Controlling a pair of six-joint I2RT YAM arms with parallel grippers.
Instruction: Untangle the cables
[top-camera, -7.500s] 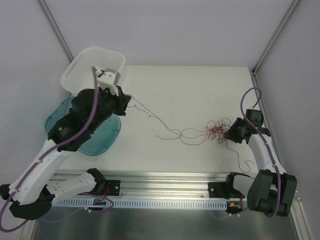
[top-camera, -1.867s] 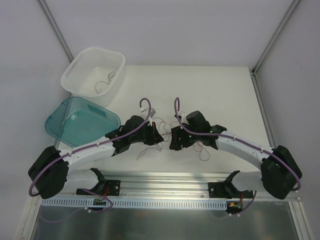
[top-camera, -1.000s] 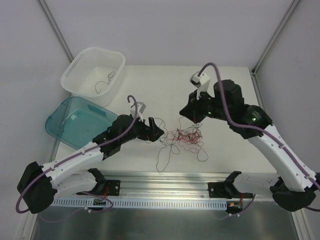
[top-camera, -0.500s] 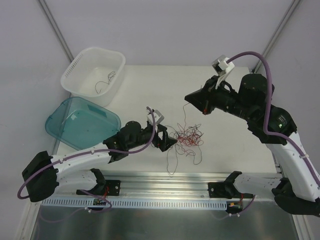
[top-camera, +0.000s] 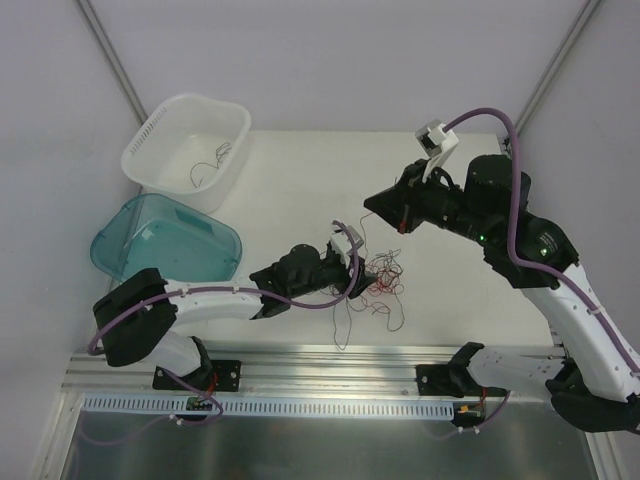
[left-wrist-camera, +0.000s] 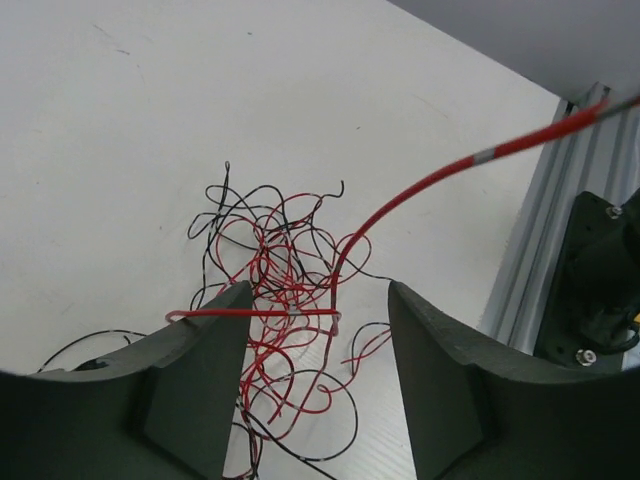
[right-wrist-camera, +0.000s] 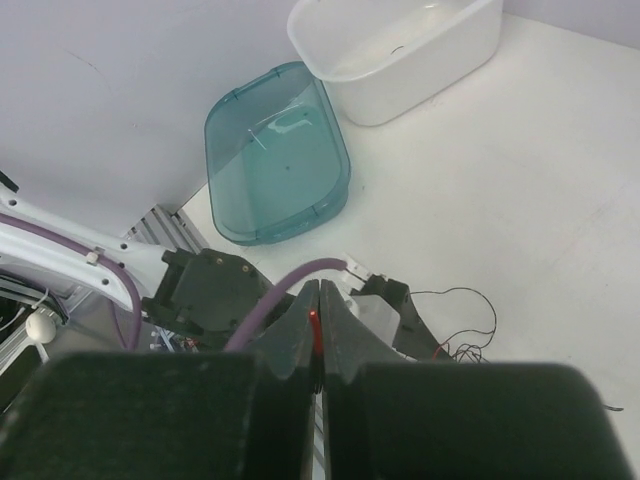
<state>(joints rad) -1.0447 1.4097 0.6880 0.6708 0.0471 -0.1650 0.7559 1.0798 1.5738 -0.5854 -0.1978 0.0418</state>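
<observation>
The cables (top-camera: 378, 278) were seen as a loose knot of red and dark wires lying on the table (top-camera: 300, 170), just right of the centre of the top view and near the lower edge of the white surface. The left gripper (left-wrist-camera: 318, 300) was held low over that knot with its jaws well apart. Several loops lay in the gap between them, but nothing was seen to be clamped. The right gripper (right-wrist-camera: 318, 290) was raised to the upper right of the knot, its jaws pressed together on a red strand (left-wrist-camera: 440, 175). That strand was running in a slack curve from the knot to the upper right corner of the left wrist view. In the basket (top-camera: 150, 150) at the upper left of the top view a few thin wires (top-camera: 207, 165) were lying, well apart from the rest, so a small part of the work was judged to be done. Most of it was judged to be left: the red and dark wires were closely interlaced, and only the one strand stood clear of them. The knot would probably need to be pinned by the left gripper before that strand could be drawn out.
</observation>
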